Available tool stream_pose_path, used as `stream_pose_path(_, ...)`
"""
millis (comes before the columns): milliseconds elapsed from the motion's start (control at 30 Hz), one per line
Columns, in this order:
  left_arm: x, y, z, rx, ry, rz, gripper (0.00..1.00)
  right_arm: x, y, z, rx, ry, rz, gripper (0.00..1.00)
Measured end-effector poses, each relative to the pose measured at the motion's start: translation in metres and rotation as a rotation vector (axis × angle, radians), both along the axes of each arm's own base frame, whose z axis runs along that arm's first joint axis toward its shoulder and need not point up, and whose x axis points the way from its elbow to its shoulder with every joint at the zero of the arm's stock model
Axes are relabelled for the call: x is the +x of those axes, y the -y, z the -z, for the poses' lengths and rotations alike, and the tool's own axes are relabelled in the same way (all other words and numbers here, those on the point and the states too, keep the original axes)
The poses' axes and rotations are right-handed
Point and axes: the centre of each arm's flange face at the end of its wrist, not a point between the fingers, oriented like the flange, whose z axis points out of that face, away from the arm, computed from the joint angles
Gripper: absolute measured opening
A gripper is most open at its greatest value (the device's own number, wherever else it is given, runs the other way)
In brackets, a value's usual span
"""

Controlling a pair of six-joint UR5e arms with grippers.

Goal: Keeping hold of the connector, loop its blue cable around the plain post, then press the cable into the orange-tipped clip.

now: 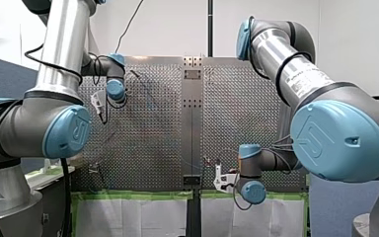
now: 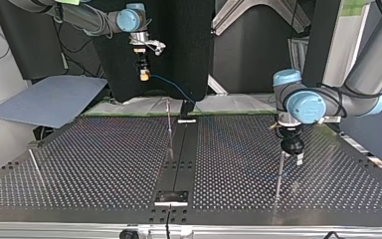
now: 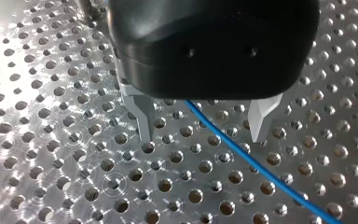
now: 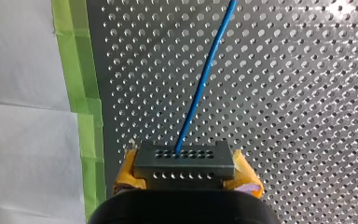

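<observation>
Right gripper [image 4: 186,173] clamps the connector [image 4: 184,158] beside the table's green tape [image 4: 81,93]. Left gripper [image 3: 201,134] is spread wide over the blue cable [image 3: 242,157], with a thin post [image 2: 280,174] just beside it.

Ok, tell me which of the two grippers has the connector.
My right gripper: its yellow pads clamp the grey connector, blue cable running out of it. My left gripper stands open, the cable passing between its metal fingers.

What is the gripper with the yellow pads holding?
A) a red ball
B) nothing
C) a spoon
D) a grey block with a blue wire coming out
D: in the right wrist view, my right gripper clamps the grey connector between its yellow pads, and the blue cable runs out of it.
</observation>
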Motion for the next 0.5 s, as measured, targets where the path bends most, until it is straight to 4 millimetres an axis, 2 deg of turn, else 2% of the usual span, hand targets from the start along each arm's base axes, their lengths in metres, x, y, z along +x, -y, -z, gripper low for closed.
stream_pose_path(167, -0.001, -0.004, 0.004, -0.05, -0.012, 0.029, 1.0, -0.002, 0.002, 0.0, 0.0, 0.002, 0.005, 0.0)
stream_pose_path(400, -0.007, -0.029, 0.02, -0.123, -0.025, 0.034, 1.0, -0.003, 0.004, -0.001, -0.005, 0.006, 0.006, 0.0)
stream_pose_path(500, -0.008, -0.038, 0.019, -0.155, -0.014, 0.035, 1.0, -0.002, 0.004, -0.001, -0.008, 0.008, 0.0, 0.0)
